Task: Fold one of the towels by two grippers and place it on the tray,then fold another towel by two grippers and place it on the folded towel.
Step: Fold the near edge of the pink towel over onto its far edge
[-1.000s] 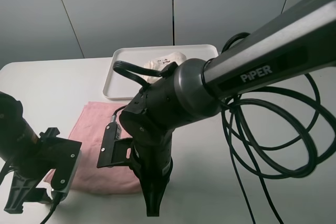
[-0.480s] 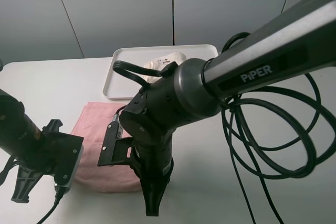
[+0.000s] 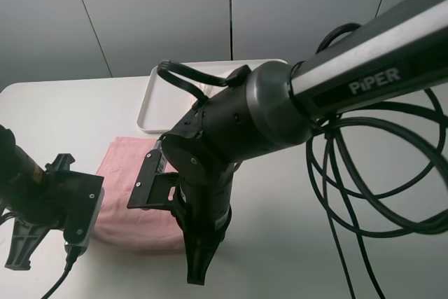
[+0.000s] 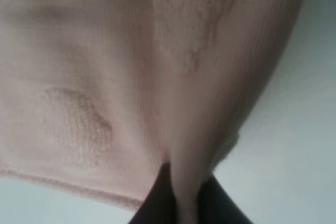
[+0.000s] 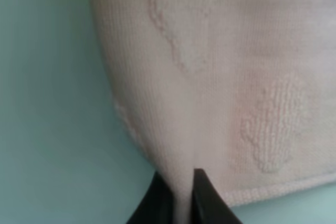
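While the pink towel [image 3: 126, 166] spreads ahead, the left gripper [image 4: 181, 203] and right gripper [image 5: 178, 198] each pinch its edge.

Right arm [image 3: 238, 131] up front: glossy charcoal shell, fat rounded joint housing, then a smooth grey tube of a forearm with a silvery sheen. White PiPER lettering [image 3: 374, 83] along that tube. Black cables [image 3: 392, 180] in big loose coils beside it, plus a short black cable loop [image 3: 183, 78] arching over the joint. Flat black camera bracket [image 3: 148, 181] bolted at the wrist, tiny pale screws dotted down its face. Below that, right gripper [image 3: 197, 271] tapering to a narrow black point. Over to the left arm [image 3: 24, 180]: matt black, chunky, another flat bracket plate [image 3: 78, 206] with pale screw heads, thin black lead [image 3: 61, 278] trailing from it. Left gripper [image 4: 181, 203] close up: dark, smooth, wedge-shaped jaws
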You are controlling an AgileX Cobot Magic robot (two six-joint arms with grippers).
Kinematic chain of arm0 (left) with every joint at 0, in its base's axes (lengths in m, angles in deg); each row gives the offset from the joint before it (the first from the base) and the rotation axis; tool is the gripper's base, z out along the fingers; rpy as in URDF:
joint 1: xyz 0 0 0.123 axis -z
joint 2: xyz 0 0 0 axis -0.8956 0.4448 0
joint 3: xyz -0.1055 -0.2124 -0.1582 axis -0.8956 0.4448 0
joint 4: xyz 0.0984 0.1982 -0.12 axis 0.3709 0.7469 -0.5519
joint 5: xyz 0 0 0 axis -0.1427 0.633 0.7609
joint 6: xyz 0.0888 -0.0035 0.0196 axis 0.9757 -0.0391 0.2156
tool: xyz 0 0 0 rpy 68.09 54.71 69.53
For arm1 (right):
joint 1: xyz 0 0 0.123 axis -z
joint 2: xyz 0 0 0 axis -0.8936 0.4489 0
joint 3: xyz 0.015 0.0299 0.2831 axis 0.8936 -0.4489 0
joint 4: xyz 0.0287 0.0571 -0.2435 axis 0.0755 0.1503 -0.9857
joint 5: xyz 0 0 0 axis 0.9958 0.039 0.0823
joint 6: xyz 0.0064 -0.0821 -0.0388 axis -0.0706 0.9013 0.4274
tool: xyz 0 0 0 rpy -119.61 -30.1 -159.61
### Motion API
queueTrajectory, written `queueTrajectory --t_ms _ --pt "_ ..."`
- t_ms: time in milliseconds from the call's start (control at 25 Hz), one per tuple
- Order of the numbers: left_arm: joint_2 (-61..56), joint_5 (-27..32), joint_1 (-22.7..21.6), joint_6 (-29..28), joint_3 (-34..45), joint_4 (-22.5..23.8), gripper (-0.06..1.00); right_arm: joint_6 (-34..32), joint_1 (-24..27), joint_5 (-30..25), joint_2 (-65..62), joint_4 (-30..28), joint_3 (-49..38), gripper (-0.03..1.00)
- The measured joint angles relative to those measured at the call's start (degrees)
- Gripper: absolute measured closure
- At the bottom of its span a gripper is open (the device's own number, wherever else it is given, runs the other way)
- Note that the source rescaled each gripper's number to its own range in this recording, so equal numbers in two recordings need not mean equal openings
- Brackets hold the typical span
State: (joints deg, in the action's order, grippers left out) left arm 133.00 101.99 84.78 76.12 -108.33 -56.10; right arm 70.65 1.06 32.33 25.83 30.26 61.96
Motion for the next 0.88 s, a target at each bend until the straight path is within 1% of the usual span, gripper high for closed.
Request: queueTrajectory --t_ms 160,320,520,640,760,880 --pt "-3.9 -0.1 0.0 -3.8 0.1 0.0 0.94 -2.4 0.0 -2.0 -4.4 0.0 0.0 0.96" --pt "-8.7 -2.2 0.0 -9.6 0.1 0.2 0.94 -6.0 0.7 -2.5 -8.6 0.0 -0.1 0.96" --pt "-13.1 -8.1 0.0 -19.0 0.1 0.3 0.94 -12.5 4.6 -2.6 -11.1 -0.1 -0.1 0.96" --pt "-13.2 -10.0 0.0 -24.9 0.0 0.3 0.94 -15.0 7.1 -2.7 -11.1 0.3 -0.1 0.96" --pt "-13.2 -11.8 0.0 -29.2 -0.4 0.3 0.94 -16.1 8.4 -2.4 -11.1 0.9 -0.1 0.96" --pt "-12.8 -13.2 0.0 -31.4 -0.5 0.3 0.94 -17.7 9.3 -1.1 -11.1 1.1 -0.1 0.96"
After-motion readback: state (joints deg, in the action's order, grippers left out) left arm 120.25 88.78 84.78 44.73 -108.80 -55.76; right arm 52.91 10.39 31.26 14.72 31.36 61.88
